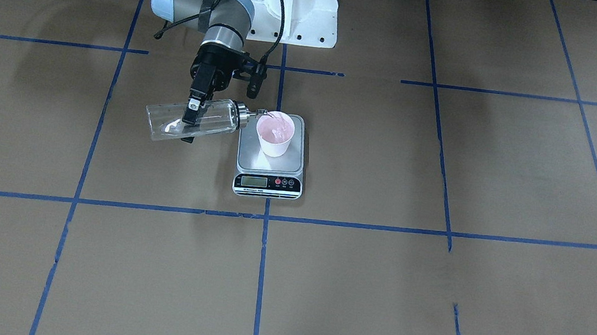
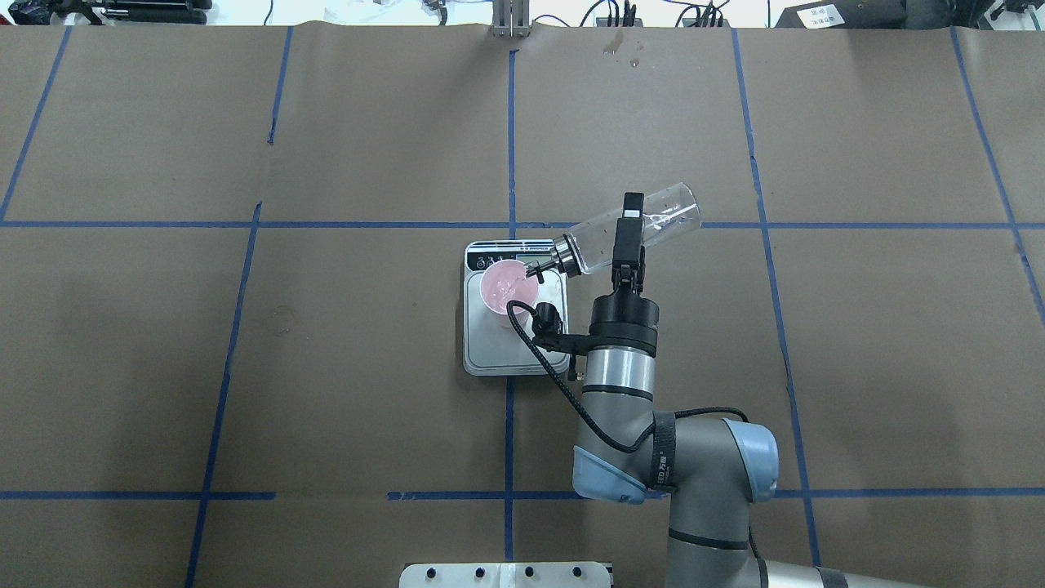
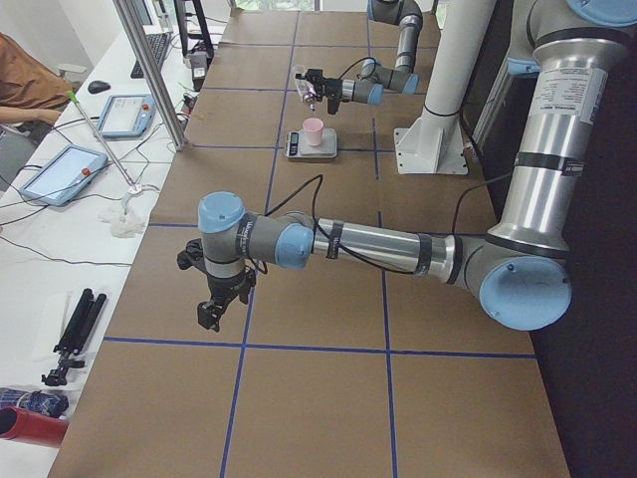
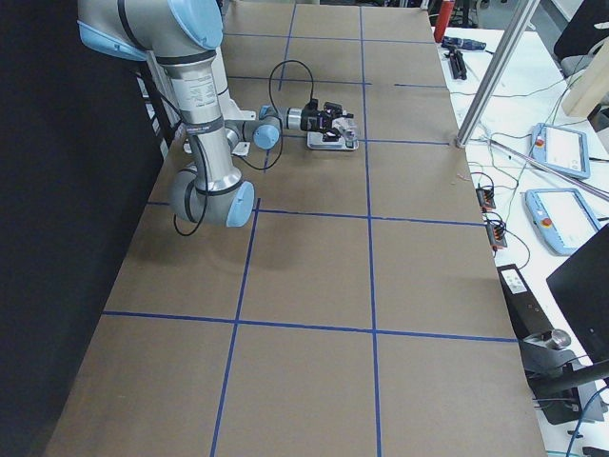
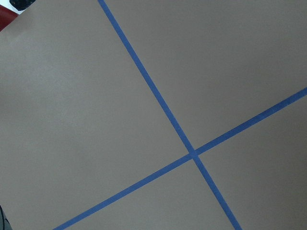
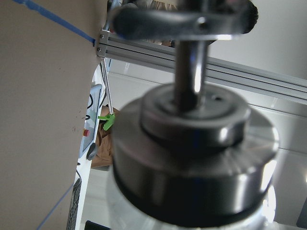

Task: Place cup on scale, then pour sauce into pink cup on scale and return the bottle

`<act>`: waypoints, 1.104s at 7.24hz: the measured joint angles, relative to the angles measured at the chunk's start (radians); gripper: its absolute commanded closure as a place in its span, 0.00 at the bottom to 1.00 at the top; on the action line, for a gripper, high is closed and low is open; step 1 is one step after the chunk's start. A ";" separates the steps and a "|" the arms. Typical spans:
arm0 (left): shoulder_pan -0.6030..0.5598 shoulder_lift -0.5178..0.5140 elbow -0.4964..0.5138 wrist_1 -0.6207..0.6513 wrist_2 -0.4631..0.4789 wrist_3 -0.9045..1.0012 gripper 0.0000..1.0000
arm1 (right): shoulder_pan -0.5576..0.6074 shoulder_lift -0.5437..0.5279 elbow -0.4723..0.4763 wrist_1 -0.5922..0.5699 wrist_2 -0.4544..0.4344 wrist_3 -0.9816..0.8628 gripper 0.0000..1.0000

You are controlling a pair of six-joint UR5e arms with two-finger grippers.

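From across the table, the right gripper [image 1: 190, 114] is clamped across the middle of the bottle [image 1: 219, 115], one finger on either side of the clear glass. The bottle is tipped almost flat. Its silver cap [image 1: 240, 115] and thin spout [image 1: 261, 111] point away from the gripper's left side, and the spout's tip is at the rim of the cup [image 1: 275, 137]. The pink cup stands upright on the steel platform of the scale [image 1: 250, 154], just beside the gripper on that same side. Pale glints inside the cup look like clear sauce [image 1: 273, 128], but its level cannot be told. A small bright patch lies along the bottle's lower wall near its base, and the rest of the glass looks empty. The display [image 1: 253, 181] on the scale is lit but too small to read. From overhead, the bottle's base juts out past the gripper's right side, and the cup and scale lie to its left on the brown table [image 2: 326, 367]. From the table's left end, the left gripper [image 3: 214, 311] hangs over bare paper, well apart from the scale, and whether it is wide or narrow cannot be told. From the right end, the clamped bottle is too small for detail. The left wrist camera shows only brown paper crossed by blue tape lines [image 5: 158, 103]. The right wrist camera is filled by a blurred close view of the cap.
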 measured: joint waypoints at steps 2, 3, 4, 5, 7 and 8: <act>-0.001 0.000 0.000 0.000 0.000 0.000 0.00 | -0.001 0.000 -0.003 0.010 0.007 0.045 1.00; -0.001 0.000 -0.001 0.000 -0.001 0.000 0.00 | -0.002 0.000 -0.004 0.012 0.011 0.069 1.00; -0.002 0.000 -0.001 0.000 -0.001 0.000 0.00 | -0.002 0.000 -0.004 0.014 0.017 0.095 1.00; -0.004 0.000 -0.001 0.000 -0.001 -0.001 0.00 | -0.002 0.000 -0.002 0.022 0.032 0.125 1.00; -0.005 -0.002 -0.002 0.001 -0.002 0.000 0.00 | 0.000 0.000 0.005 0.154 0.085 0.150 1.00; -0.007 -0.005 -0.002 0.002 -0.002 0.000 0.00 | 0.003 0.000 0.009 0.255 0.116 0.153 1.00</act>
